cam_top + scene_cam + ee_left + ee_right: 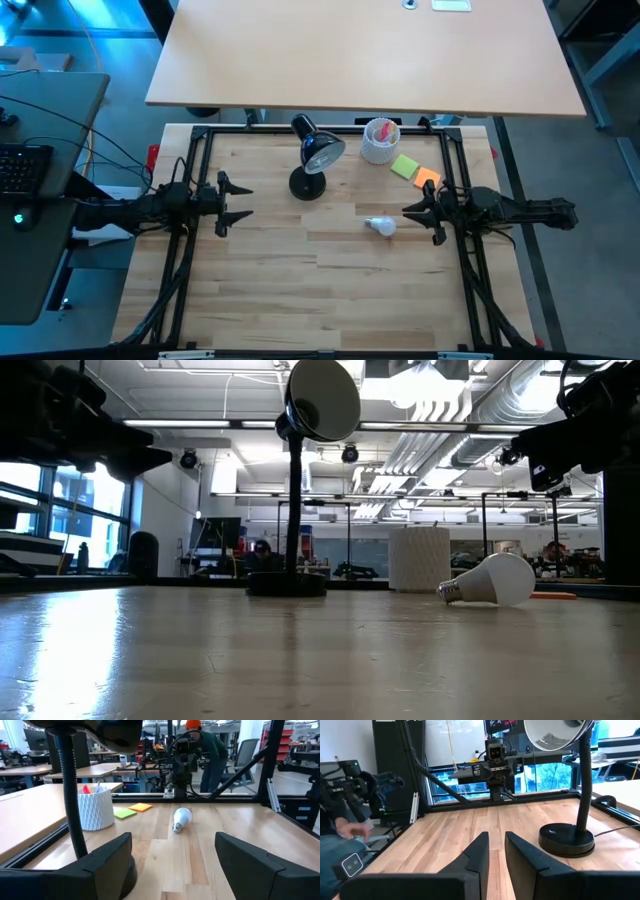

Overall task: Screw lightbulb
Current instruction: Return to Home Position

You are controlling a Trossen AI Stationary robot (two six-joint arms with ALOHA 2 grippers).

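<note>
Wide-spread dark fingers of the left gripper (172,842) fill the foreground of the left wrist view, holding nothing; this arm hovers over the table (330,300) near the middle of its left edge, pointing inward. Opposite it, the right gripper (496,837) sits near the middle of the right edge, its fingers drawn to a narrow gap with nothing between them.

On the wood just in front of the right gripper, apart from it, the lightbulb (380,225) lies on its side, with its metal screw base turned toward the left edge. It touches neither gripper nor the desk lamp (310,165).

That black lamp stands near the middle of the far edge, its round base flat on the table and its head tilted on a bent neck. Beside it, toward the far right corner, a white ribbed cup (380,142) stands upright with something red inside. A green sticky note (405,166) and an orange sticky note (428,179) lie flat between the cup and the right edge.

Beyond the table, a person (207,750) stands in the room
</note>
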